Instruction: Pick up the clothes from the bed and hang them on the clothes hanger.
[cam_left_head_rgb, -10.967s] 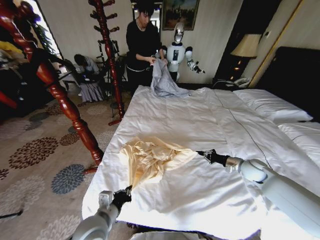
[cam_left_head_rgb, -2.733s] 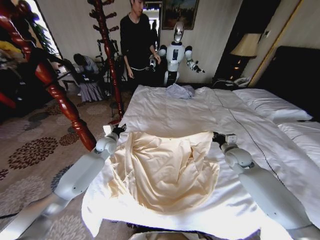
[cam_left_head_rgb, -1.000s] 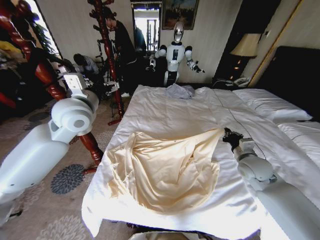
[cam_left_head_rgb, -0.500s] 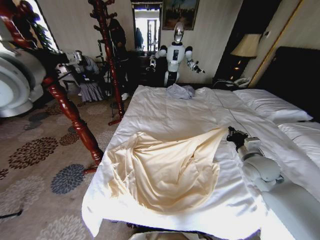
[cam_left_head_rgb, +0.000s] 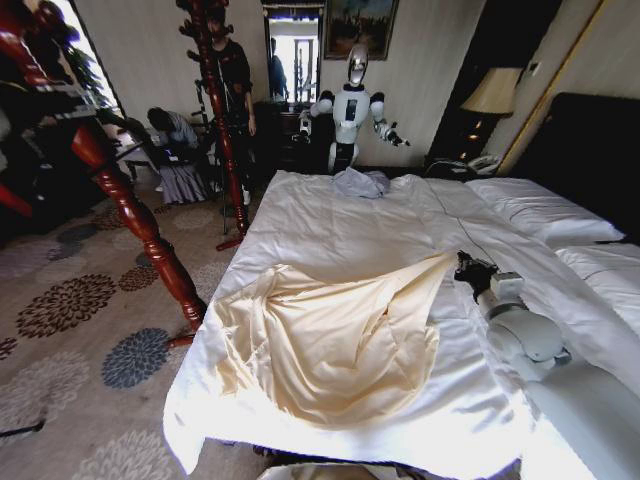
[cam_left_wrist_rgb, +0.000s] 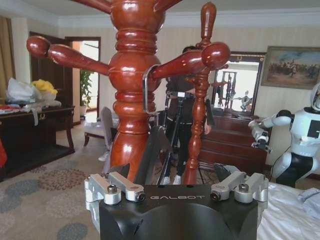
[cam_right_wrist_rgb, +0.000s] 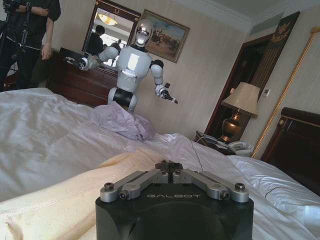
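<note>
Left claw (cam_left_wrist_rgb: 176, 187) before hanger (cam_left_wrist_rgb: 150, 150)

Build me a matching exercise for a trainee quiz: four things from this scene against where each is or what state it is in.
Things:
1. the clothes
2. grey-lavender garment
3. clothes hanger
4. left tool

Places or states:
A. hooked on a peg of the wooden coat stand
B. open, facing the coat stand
C. spread on the near part of the bed, one corner pinched by the right tool
D. bunched at the bed's far end

Pairs: 1-C, 2-D, 3-A, 4-B
</note>
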